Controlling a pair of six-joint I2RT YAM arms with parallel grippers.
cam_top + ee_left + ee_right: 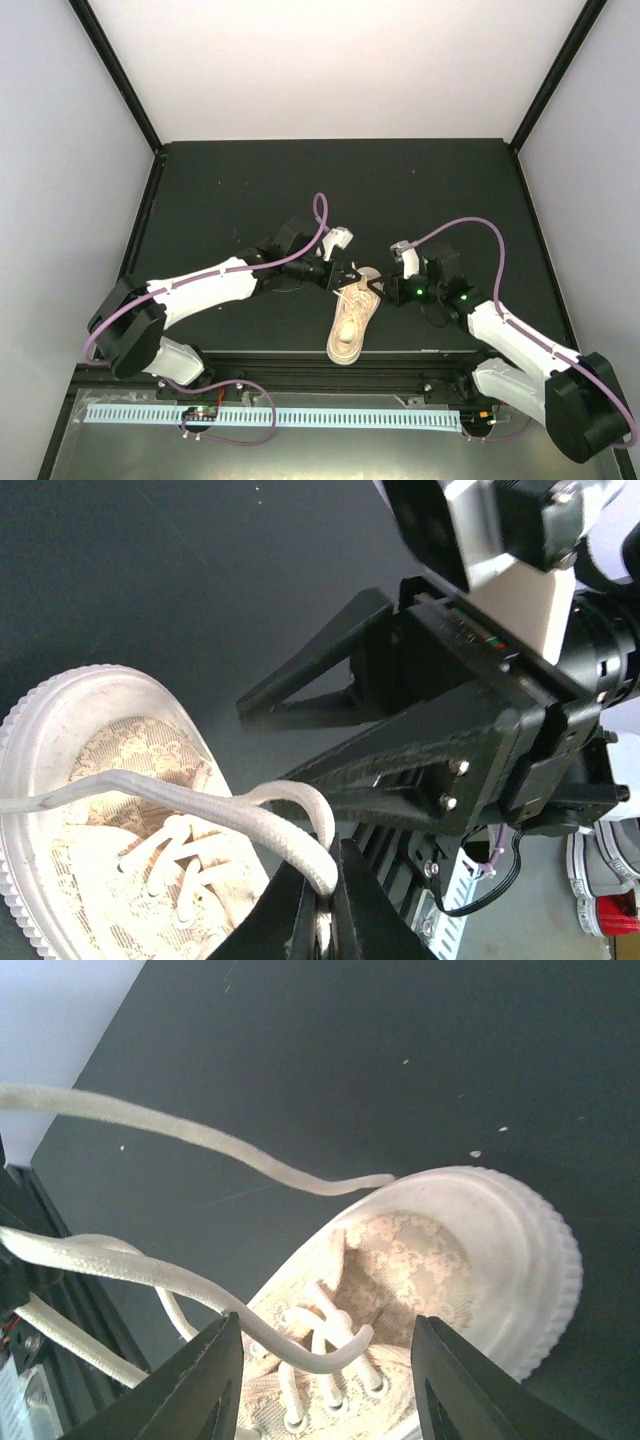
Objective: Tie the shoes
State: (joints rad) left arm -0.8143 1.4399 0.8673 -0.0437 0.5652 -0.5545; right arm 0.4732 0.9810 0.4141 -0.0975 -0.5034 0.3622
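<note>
The pale beige-pink sneaker (352,320) lies on the black table near the front edge, toe pointing away. It shows in the left wrist view (110,820) and the right wrist view (430,1280). My left gripper (352,278) is at the toe's left side, shut on a loop of cream-white lace (290,845). My right gripper (385,290) is at the toe's right side, open wide, its fingers (205,1380) straddling the laced tongue. A lace strand (300,1355) crosses between them. Another strand (200,1135) trails over the table.
The black table (330,190) is bounded by white walls and black corner posts. The metal rail and a perforated strip (270,415) run along the front edge. The right arm's black gripper body (450,710) sits close to my left fingers.
</note>
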